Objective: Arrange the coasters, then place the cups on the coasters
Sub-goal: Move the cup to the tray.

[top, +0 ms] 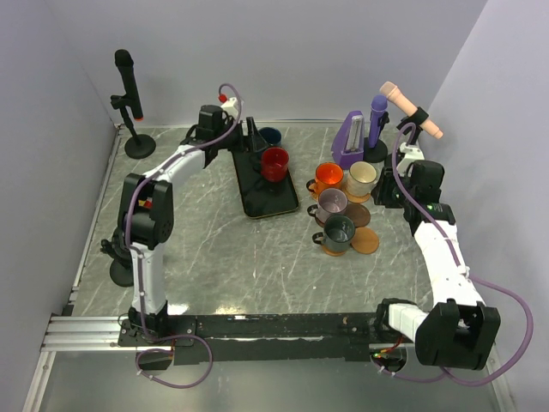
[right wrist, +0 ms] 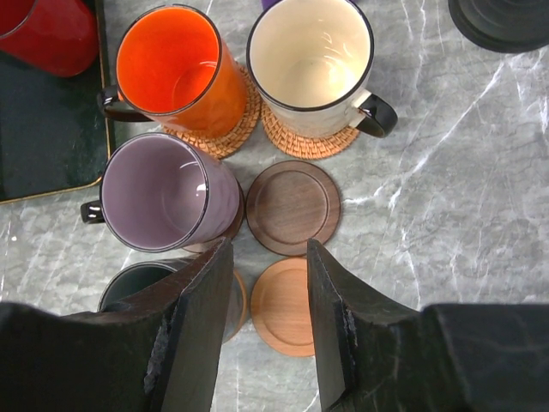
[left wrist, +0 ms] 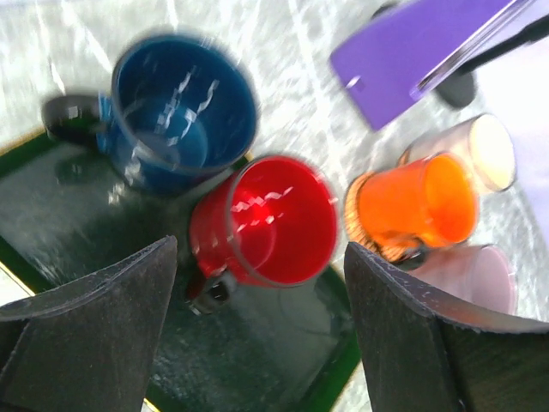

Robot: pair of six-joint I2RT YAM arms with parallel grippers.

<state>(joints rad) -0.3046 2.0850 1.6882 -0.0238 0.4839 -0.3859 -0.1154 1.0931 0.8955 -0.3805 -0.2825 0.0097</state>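
My left gripper (left wrist: 260, 249) hangs open over the black tray (left wrist: 257, 360), holding nothing. The red cup (left wrist: 274, 219) stands on the tray just beyond its fingertips, and the navy cup (left wrist: 180, 112) stands behind it. My right gripper (right wrist: 269, 249) is open and empty above two bare coasters, one dark brown (right wrist: 293, 208) and one tan (right wrist: 283, 305). The orange cup (right wrist: 176, 69) and cream cup (right wrist: 309, 56) sit on woven coasters. A dark coaster carries the mauve cup (right wrist: 159, 193). The dark green cup (right wrist: 137, 287) is half hidden by a finger.
A purple wedge-shaped object (top: 350, 137) stands behind the cups. Further right is a peach microphone on a stand (top: 412, 107), and a black microphone stand (top: 129, 103) occupies the far left corner. Walls close in the table on three sides.
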